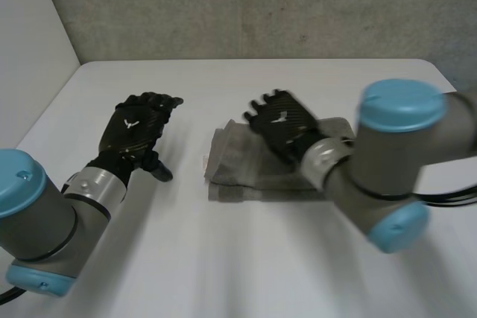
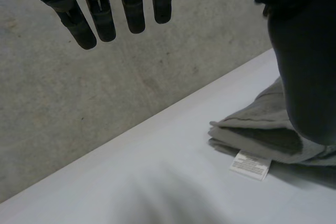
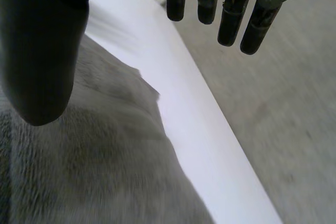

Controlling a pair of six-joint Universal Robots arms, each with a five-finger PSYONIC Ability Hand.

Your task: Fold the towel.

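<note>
A grey towel [image 1: 246,165] lies folded in a small stack at the middle of the white table [image 1: 223,258]. Its white label [image 2: 250,165] sticks out at the left edge. My right hand [image 1: 282,123] hovers above the towel's middle, fingers [image 3: 231,9] straight and spread, thumb apart, holding nothing. The towel's grey pile [image 3: 94,161] lies under that palm. My left hand [image 1: 136,130] is off to the left of the towel, above bare table, open with straight fingers [image 2: 105,11]. Its wrist view has the towel's folded corner [image 2: 262,135] beside the thumb.
A grey concrete wall [image 1: 246,5] stands behind the table's far edge. A white panel [image 1: 30,42] borders the left side. Bare table lies in front of the towel and around the left hand.
</note>
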